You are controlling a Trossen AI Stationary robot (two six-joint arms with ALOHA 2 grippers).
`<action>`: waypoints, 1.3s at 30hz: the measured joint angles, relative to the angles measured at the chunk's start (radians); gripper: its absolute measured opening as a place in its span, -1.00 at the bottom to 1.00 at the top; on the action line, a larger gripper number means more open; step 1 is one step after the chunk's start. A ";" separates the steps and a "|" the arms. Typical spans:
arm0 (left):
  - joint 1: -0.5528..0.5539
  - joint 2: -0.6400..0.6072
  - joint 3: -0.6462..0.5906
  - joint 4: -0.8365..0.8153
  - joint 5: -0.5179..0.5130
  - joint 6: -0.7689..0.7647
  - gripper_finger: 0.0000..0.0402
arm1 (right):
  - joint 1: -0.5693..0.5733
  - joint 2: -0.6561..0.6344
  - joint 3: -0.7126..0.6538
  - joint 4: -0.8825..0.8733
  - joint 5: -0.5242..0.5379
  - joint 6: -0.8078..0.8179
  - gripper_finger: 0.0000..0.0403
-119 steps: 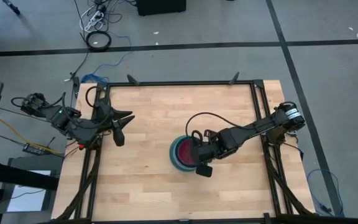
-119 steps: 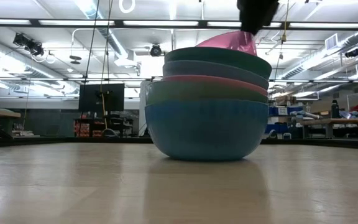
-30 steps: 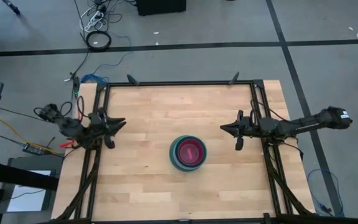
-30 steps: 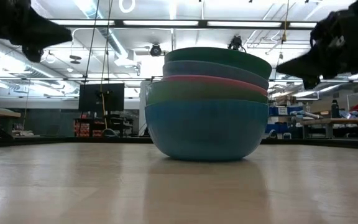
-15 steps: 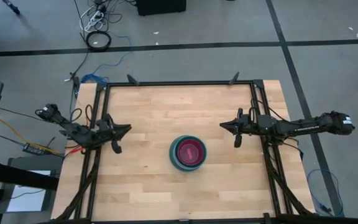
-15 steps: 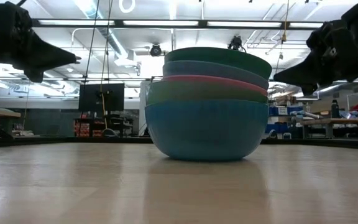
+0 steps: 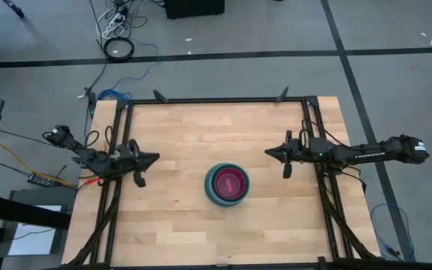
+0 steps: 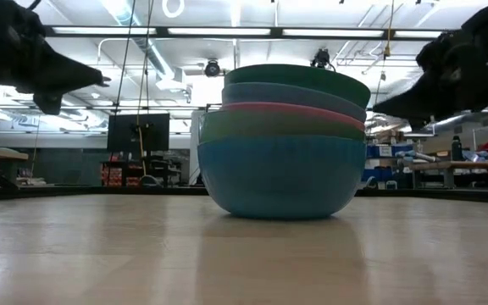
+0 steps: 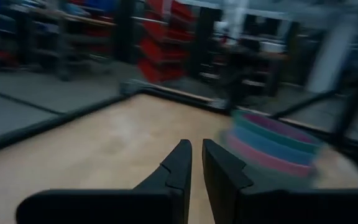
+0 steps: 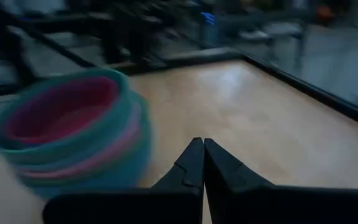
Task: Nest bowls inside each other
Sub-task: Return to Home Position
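Two slim black jointed arms, each tipped with tapered black fingers (image 9: 178,167).
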State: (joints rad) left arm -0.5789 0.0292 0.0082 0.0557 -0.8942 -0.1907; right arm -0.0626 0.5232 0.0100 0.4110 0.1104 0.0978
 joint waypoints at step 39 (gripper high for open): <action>0.001 0.000 0.000 0.006 0.073 0.108 -0.77 | -0.187 -0.249 -0.001 -0.103 -0.264 -0.075 -1.00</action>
State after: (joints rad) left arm -0.5781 0.0292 0.0078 0.0616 -0.8214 -0.0826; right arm -0.2496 0.2739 0.0090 0.3080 -0.1532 0.0227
